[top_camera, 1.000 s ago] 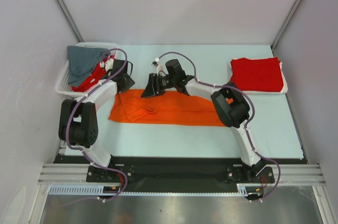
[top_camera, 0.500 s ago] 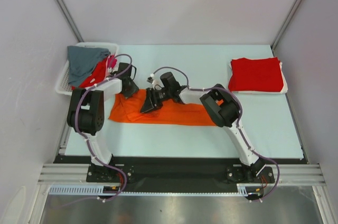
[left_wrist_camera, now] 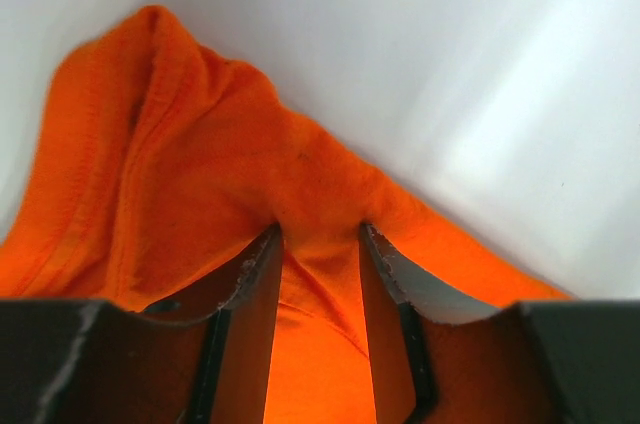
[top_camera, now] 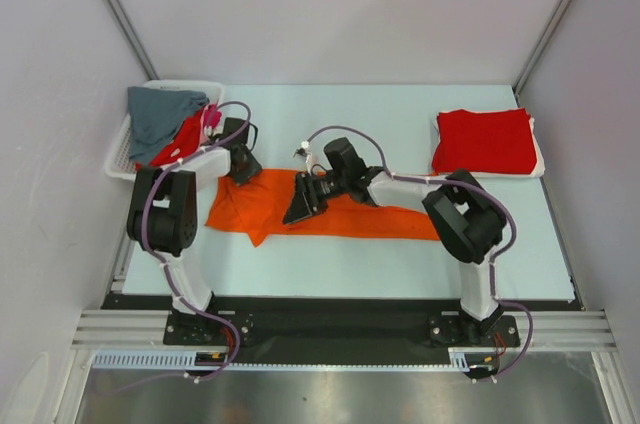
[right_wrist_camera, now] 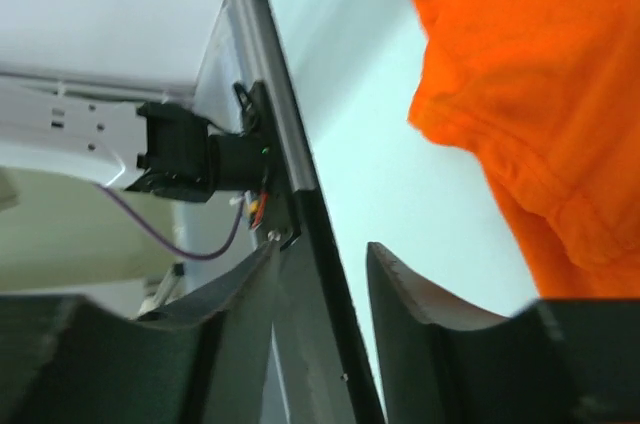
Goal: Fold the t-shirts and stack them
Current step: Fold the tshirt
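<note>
No corner caught yet: left jaws sit parted on the orange shirt (top_camera: 380, 219) at its ten o'clock, likely for folding; right jaws hang parted, empty.

Links: white shells on left arm (top_camera: 200, 170) and right arm (top_camera: 480, 289)
Joints: black blocky housings
Cables (top_camera: 341, 128): thin, purple, looping along both arms
Left claw fingers (left_wrist_camera: 245, 314): dark grey, edges chipped pale

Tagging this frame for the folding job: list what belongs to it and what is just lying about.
Job: orange t-shirt, under the left gripper; right gripper, open; folded red t-shirt; grey t-shirt; crumpled red t-shirt.
Lying about: white mesh basket holding the last two.
</note>
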Controlling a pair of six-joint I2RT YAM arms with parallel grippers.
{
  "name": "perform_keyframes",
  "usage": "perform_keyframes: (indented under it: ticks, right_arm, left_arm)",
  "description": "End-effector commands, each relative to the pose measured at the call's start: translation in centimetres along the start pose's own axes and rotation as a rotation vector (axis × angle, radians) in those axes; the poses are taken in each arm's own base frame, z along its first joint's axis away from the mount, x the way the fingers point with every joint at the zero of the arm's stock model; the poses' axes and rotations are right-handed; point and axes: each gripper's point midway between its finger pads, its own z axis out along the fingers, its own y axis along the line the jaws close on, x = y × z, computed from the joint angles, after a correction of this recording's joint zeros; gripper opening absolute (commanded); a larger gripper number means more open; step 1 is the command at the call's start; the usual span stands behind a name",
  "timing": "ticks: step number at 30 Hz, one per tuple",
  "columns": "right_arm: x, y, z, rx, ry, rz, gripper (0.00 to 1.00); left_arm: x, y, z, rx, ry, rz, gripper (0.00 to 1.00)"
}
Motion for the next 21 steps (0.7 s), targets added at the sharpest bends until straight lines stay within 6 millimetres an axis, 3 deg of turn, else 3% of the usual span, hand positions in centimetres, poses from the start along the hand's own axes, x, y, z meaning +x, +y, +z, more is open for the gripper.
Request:
perform_keyframes:
  ticks: [1, 2, 3, 9, 11, 12, 13, 14, 16, 17, 21]
  right_arm:
    - [-1.1, -0.6, -2.1, 0.190, -0.068, -0.060, 0.44]
    - [-1.6, -0.5, -2.9, 0.234, -0.094, -0.078, 0.42]
    - [-2.1, -1.8, -3.6, 0.321, -0.132, -0.074, 0.38]
    - [-1.6, -6.3, -10.1, 0.677, -0.253, -0.007, 0.18]
    - [-0.5, -7.6, -11.8, 0.765, -0.268, 0.017, 0.10]
    - [-0.5, -8.6, -13.4, 0.840, -0.304, 0.029, 0.00]
    - [-0.4, -8.5, -14.6, 0.870, -0.330, 0.032, 0.00]
    - [0.8, -9.3, -15.5, 0.905, -0.328, 0.054, 0.00]
    - [0.7, -9.6, -18.1, 0.955, -0.398, 0.081, 0.00]
    - [1.1, -10.0, -18.8, 0.971, -0.406, 0.098, 0.00]
    - [3.3, -11.9, -22.3, 1.102, -0.431, 0.166, 0.00]
  left_arm:
    - [-2.0, -0.1, -3.1, 0.012, -0.105, 0.027, 0.42]
    - [-2.2, -0.1, -3.7, 0.015, -0.122, 0.025, 0.42]
    - [-2.8, -0.5, -5.2, 0.041, -0.154, 0.015, 0.43]
    - [-1.7, -0.6, -9.2, 0.110, -0.210, 0.004, 0.43]
    - [-0.6, -0.1, -9.5, 0.119, -0.204, 0.011, 0.40]
    - [-0.3, -0.1, -9.6, 0.128, -0.207, 0.010, 0.38]
    - [0.3, 0.0, -9.8, 0.138, -0.200, 0.013, 0.36]
    - [0.7, 0.0, -9.8, 0.142, -0.195, 0.014, 0.28]
    - [1.2, 0.1, -9.4, 0.142, -0.186, 0.018, 0.14]
    - [1.5, 0.0, -9.1, 0.140, -0.178, 0.022, 0.00]
    - [1.8, -0.1, -7.7, 0.113, -0.153, 0.025, 0.00]
